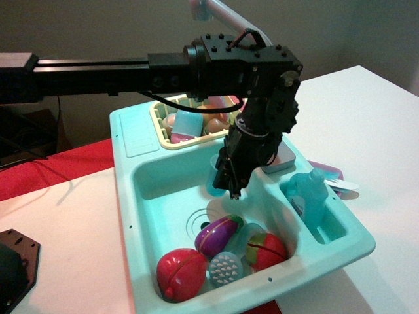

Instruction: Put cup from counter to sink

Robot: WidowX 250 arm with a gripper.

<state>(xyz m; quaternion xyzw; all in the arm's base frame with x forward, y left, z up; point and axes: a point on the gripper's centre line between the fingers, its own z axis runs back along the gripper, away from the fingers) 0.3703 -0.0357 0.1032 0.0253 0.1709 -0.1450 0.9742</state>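
Observation:
My gripper [228, 183] hangs from the black arm, pointing down inside the sink [157, 185], over its middle right part. It is shut on the small translucent teal cup [215, 186], which shows at the left side of the fingers, just above the basin floor and the drain rings [200, 221]. The ribbed teal counter ledge [139, 133] at the unit's back left is bare. The grey faucet [216, 10] is mostly hidden behind the arm.
Toy food lies at the basin's front: a red apple [180, 273], an eggplant [219, 235], a strawberry [265, 250] and a scrubber [226, 267]. A yellow dish rack [161, 133] holds a paler blue cup [187, 124]. A blue soap bottle [309, 196] stands in the side compartment.

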